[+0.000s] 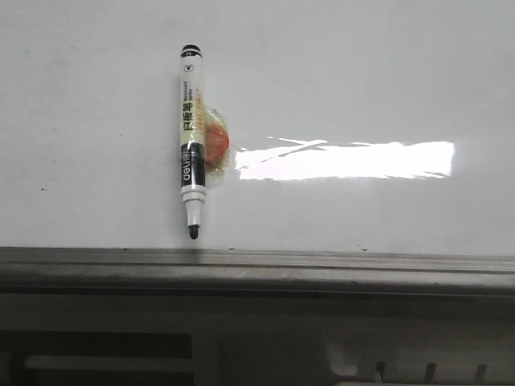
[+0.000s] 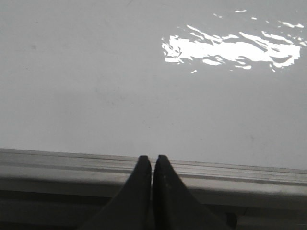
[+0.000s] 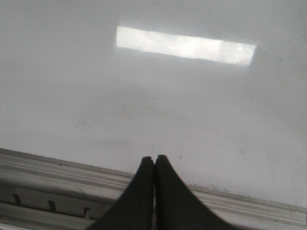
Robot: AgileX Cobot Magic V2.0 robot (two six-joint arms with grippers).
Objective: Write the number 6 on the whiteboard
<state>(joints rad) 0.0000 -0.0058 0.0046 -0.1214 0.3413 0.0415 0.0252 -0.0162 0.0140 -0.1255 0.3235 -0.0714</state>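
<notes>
The whiteboard (image 1: 362, 80) fills the front view, glossy white with a bright glare streak and a grey frame strip (image 1: 257, 265) along its near edge. No number 6 shows on it. A white-and-black marker pen (image 1: 191, 137) lies on the board, tip toward the frame, with an orange lump in clear tape (image 1: 216, 143) on its side. Neither gripper appears in the front view. My left gripper (image 2: 152, 159) is shut with nothing in it, its tips over the frame strip (image 2: 72, 167). The right gripper (image 3: 154, 159) is shut and empty, at the board's (image 3: 192, 105) near edge.
Below the frame strip in the front view is a dark grey ledge with slots (image 1: 426, 371). The same slotted ledge (image 3: 48, 205) shows in the right wrist view. Faint specks and smudges mark the board (image 2: 96, 86).
</notes>
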